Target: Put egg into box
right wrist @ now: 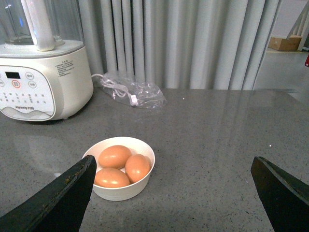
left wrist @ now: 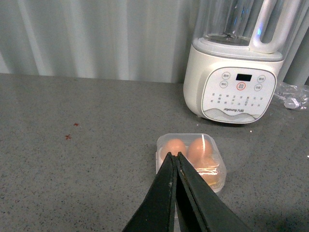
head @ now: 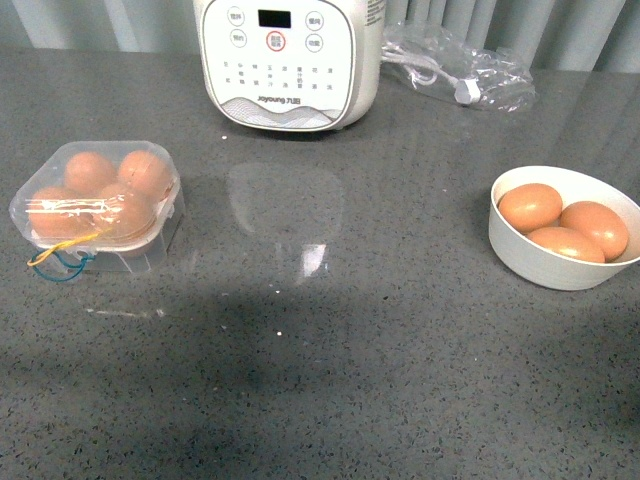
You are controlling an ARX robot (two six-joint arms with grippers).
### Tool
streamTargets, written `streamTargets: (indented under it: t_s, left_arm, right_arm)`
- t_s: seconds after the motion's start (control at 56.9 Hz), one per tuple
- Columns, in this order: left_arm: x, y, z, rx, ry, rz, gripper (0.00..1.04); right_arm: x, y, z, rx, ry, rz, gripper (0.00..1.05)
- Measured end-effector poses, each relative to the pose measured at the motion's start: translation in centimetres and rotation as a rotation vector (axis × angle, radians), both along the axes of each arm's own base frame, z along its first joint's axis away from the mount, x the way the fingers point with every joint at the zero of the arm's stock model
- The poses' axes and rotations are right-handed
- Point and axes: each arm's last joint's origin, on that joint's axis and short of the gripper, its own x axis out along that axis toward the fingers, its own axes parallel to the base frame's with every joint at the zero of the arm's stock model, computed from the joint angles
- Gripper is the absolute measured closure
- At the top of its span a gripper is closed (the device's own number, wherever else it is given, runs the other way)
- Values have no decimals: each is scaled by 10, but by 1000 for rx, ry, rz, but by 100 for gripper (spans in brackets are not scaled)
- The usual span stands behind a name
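Note:
The box [head: 160, 232], a clear plastic carton with blue and yellow wire loops [head: 58, 260], stands at the left of the grey counter. Its clear lid lies over several brown eggs [head: 146, 172]. Three more eggs [head: 530, 206] lie in a round white bowl [head: 528, 260] at the right. Neither arm shows in the front view. In the left wrist view my left gripper [left wrist: 174, 155] is shut and empty, its tips well short of the box [left wrist: 212, 166]. My right gripper [right wrist: 173, 162] is open and empty, with the bowl [right wrist: 144, 148] and its eggs [right wrist: 114, 156] beside one finger [right wrist: 72, 186].
A white kitchen appliance [head: 290, 60] with a control panel stands at the back centre. A clear plastic bag holding a cable [head: 460, 65] lies to its right. A grey curtain hangs behind the counter.

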Motion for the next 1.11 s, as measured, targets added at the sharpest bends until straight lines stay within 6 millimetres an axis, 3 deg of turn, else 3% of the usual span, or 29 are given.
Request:
streamTargets:
  t_s: [0.457,0.58,0.861,1.107]
  left_arm:
    - [-9,0,-1,0,0,0,101]
    - [-20,0,-4,1,7,0,101]
    - [-21,0,-4,0,7,0,101]
    - [-21,0,-4,0,6,0,43]
  right_arm:
    - [0,0,0,0,0,0,7]
    - [0,0,0,0,0,0,7]
    - [0,0,0,0,0,0,7]
    - [0,0,0,0,0,0,7]
